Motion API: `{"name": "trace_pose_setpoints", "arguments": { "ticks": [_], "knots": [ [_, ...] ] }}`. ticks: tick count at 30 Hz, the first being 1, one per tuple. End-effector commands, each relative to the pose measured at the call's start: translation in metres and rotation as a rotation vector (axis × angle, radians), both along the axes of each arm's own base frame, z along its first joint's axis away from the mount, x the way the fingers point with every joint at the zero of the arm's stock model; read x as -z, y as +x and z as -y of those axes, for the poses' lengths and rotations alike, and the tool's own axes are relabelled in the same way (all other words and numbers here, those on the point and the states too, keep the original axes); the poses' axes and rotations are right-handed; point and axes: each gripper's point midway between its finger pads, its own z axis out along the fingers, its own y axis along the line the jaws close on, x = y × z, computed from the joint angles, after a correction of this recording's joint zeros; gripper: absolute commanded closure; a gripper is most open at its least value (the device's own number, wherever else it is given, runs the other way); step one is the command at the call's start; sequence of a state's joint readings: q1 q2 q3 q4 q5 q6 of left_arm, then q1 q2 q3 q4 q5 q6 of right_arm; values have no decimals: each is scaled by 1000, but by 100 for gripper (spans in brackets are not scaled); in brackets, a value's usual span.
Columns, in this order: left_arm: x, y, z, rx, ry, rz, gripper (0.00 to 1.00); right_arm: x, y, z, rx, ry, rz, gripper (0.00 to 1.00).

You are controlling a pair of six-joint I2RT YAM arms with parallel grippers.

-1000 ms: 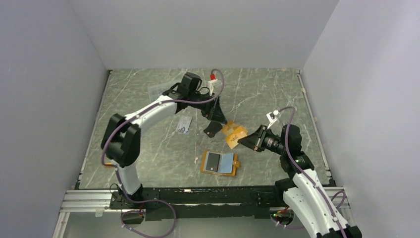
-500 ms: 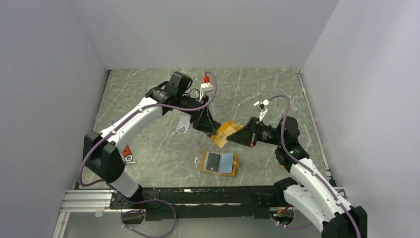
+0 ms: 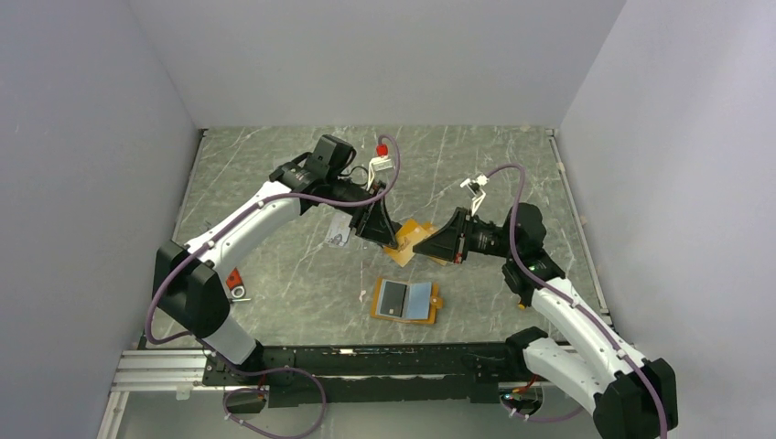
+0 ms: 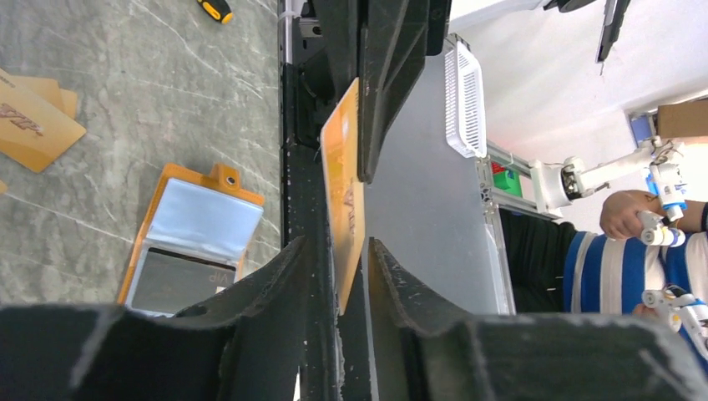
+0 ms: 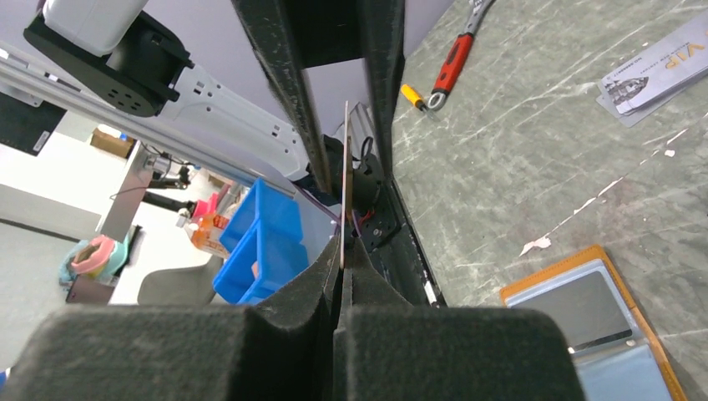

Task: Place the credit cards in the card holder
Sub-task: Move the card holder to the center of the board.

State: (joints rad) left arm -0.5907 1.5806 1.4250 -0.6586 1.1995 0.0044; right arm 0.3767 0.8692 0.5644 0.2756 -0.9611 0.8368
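Note:
The card holder (image 3: pixel 406 300) lies open on the table, orange outside and pale blue inside, with a black card (image 4: pixel 179 280) in its left pocket. My right gripper (image 3: pixel 425 247) is shut on a thin orange credit card (image 5: pixel 344 184) and holds it on edge above the table. My left gripper (image 3: pixel 392 238) faces it. Its jaws stand a narrow gap apart, and the card's free end (image 4: pixel 342 200) sits between them against one finger. More orange cards (image 3: pixel 405 251) lie on the table under the grippers. Whitish cards (image 3: pixel 339 230) lie to the left.
A red-handled wrench (image 3: pixel 234 283) lies near the left arm's base. A clear plastic piece (image 3: pixel 291 165) lies at the back left. The card holder also shows in the left wrist view (image 4: pixel 196 242) and the right wrist view (image 5: pixel 601 326).
My right gripper has carried the orange card up and to the left. My left gripper has moved up to meet it, and the card's end now sits between its jaws.

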Motion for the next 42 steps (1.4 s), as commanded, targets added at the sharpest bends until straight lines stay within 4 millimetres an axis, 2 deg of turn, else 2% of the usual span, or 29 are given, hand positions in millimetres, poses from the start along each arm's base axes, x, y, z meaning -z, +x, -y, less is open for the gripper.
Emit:
{"name": "trace_pose_setpoints", "arguments": {
  "ticks": [1,9,15,21,28,32,37,42],
  "knots": [
    [-20,-10,-1,46,-68,42,70,-26,3,-5,-19,27,120,100],
    [-23,-7,2,46,-76,29,91,-28,9,-9,-1,27,136,100],
    [-28,5,1,12,-98,-58,100,-33,17,-8,110,104,120,96],
    [-36,19,0,-28,-138,-123,100,-40,25,0,244,180,105,95],
    [-38,25,3,-34,-155,-191,100,-43,28,-4,274,194,101,86],
    [-38,30,3,-49,-171,-210,100,-46,29,-6,277,221,101,87],
    [-36,32,2,-56,-172,-251,100,-54,31,-7,280,240,114,94],
    [-36,33,3,-62,-176,-260,99,-55,34,-13,269,240,102,94]
  ]
}}
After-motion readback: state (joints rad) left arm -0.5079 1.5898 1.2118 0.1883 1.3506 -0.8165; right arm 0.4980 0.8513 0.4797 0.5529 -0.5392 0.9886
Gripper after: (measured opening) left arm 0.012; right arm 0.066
